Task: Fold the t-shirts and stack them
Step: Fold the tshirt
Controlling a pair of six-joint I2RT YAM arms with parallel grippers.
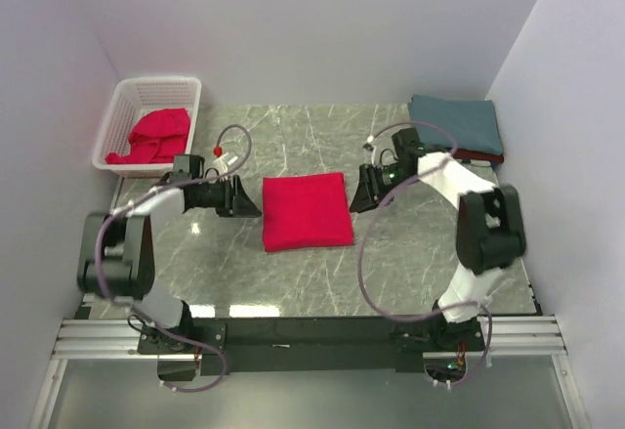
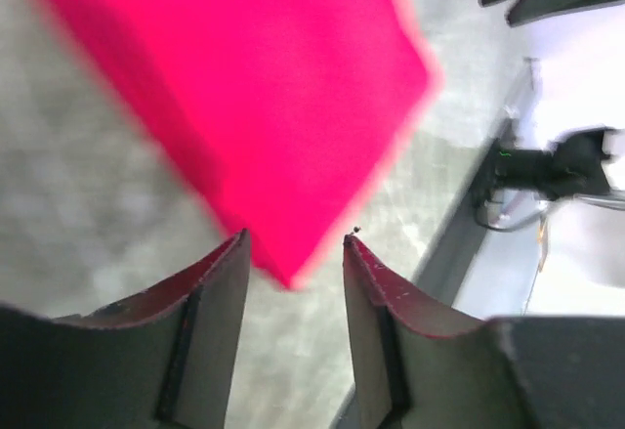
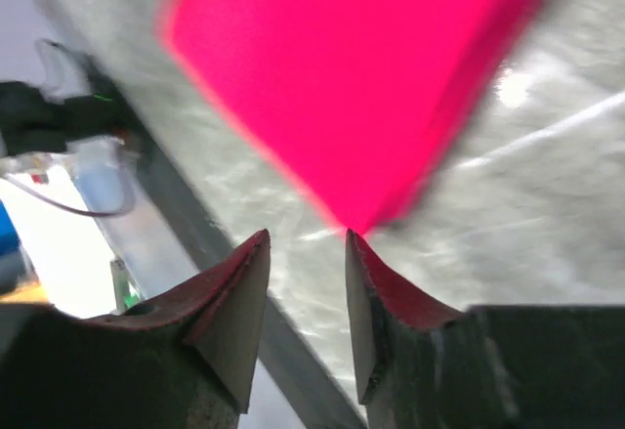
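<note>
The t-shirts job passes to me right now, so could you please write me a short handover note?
The left pincer is open and empty, just left of the folded red t-shirt at mid-table.
The right pincer is open and empty, just right of that shirt.
Stack, far right: the folded teal t-shirt lies on a dark red t-shirt.
The white basket, far left, holds a crumpled red t-shirt; whether more lie beneath cannot be told.
Done: the centre shirt is folded.
Left: probably move it onto the stack, then fold and stack the basket's contents.

A white lattice basket [image 1: 115, 124] sits at the marble table's [image 1: 293, 282] far-left corner.
</note>
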